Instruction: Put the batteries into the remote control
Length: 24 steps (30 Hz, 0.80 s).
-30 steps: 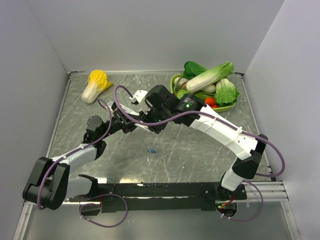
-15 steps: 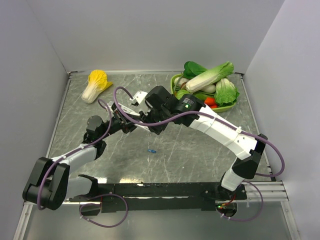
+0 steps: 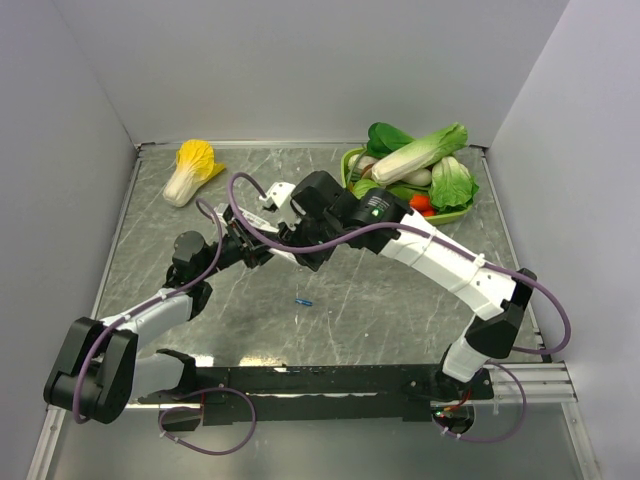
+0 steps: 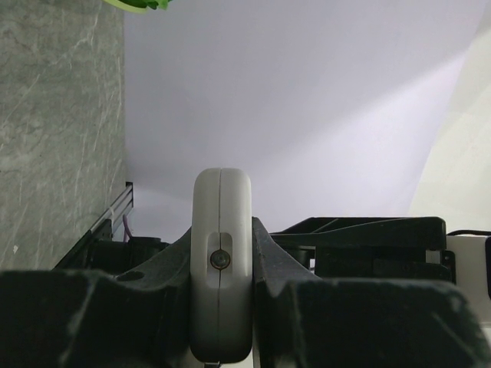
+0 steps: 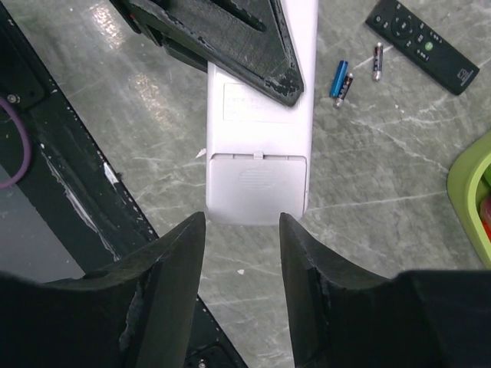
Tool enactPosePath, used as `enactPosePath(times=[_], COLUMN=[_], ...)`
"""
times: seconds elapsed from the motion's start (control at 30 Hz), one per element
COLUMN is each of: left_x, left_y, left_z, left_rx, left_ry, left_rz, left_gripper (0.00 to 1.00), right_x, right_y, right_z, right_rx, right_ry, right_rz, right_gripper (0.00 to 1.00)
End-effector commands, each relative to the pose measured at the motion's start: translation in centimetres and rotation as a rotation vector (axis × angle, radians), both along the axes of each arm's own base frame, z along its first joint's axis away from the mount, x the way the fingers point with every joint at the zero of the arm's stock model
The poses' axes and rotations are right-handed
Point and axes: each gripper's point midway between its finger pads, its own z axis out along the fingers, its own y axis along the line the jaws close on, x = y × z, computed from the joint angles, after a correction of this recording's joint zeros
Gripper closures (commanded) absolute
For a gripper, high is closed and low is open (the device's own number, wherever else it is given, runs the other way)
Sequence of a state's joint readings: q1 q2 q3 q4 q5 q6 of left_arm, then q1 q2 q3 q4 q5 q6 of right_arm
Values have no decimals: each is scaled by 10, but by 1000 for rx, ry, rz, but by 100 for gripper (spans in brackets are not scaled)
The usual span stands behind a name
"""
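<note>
Remote control (image 5: pixel 261 146) is held over the table (image 5: pixel 383 184) by the left fingers (image 4: pixel 165 268), which are closed on its two flat faces. Its plain white back with the battery cover faces the right wrist camera. The right fingers (image 5: pixel 165 284) stand apart, one at each side of its end, holding nothing. Some batteries (image 5: pixel 339 78) lie on the table near a slim black remote (image 5: pixel 420 44).

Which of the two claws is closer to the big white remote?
Left. The left gripper is clamped on the sides of the remote control, holding it. The right gripper is open just off the remote's battery-cover end, gripping nothing.
</note>
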State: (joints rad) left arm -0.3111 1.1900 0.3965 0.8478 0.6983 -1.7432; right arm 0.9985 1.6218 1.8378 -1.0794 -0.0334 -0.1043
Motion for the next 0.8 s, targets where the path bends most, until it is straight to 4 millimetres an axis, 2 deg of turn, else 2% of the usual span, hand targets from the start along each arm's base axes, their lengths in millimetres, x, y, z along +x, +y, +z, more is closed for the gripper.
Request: enactPosePath(times=[0.0, 0.27, 0.33, 0.4, 0.43, 0.47, 0.5, 0.53, 0.57, 0.6, 0.63, 0.7, 0.77], left_x=[-7, -9, -10, -10, -11, -11, -12, -13, -13, -13, -13, -13, -13], left_y=[0, -1, -2, -3, -3, -3, -4, -4, -5, -5, -5, -6, -6], left_z=[15, 18, 17, 17, 17, 18, 18, 18, 19, 19, 19, 21, 22], left_rx=[-11, -4, 0, 3, 4, 6, 8, 11, 12, 14, 16, 15, 19], left_ry=[-74, -77, -76, -75, -73, -79, -80, -83, -86, -89, -92, -98, -102], left_rz=[-19, -41, -53, -56, -62, -67, -73, -82, -86, -89, -92, -95, -101], left_gripper=[99, 99, 99, 99, 99, 99, 99, 99, 99, 99, 99, 99, 99], right_x=[-4, -8, -8, -14, -17, -19, -21, -26, -29, -33, -36, -37, -35], right_y=[-3, -9, -12, -10, -13, -10, -11, -13, -16, -9, -10, -11, -9], right_z=[33, 38, 31, 36, 21, 33, 33, 14, 24, 32, 21, 30, 28], right_rx=[104, 122, 109, 133, 112, 160, 172, 162, 184, 242, 247, 286, 280], right_ry=[-66, -172, -192, -254, -256, -335, -370, -370, -458, -512, -524, -595, -598], right_rz=[44, 173, 214, 336, 374, 453, 494, 541, 606, 658, 685, 730, 747], right_gripper=[46, 34, 30, 27, 25, 23, 22, 21, 20, 19, 19, 19, 19])
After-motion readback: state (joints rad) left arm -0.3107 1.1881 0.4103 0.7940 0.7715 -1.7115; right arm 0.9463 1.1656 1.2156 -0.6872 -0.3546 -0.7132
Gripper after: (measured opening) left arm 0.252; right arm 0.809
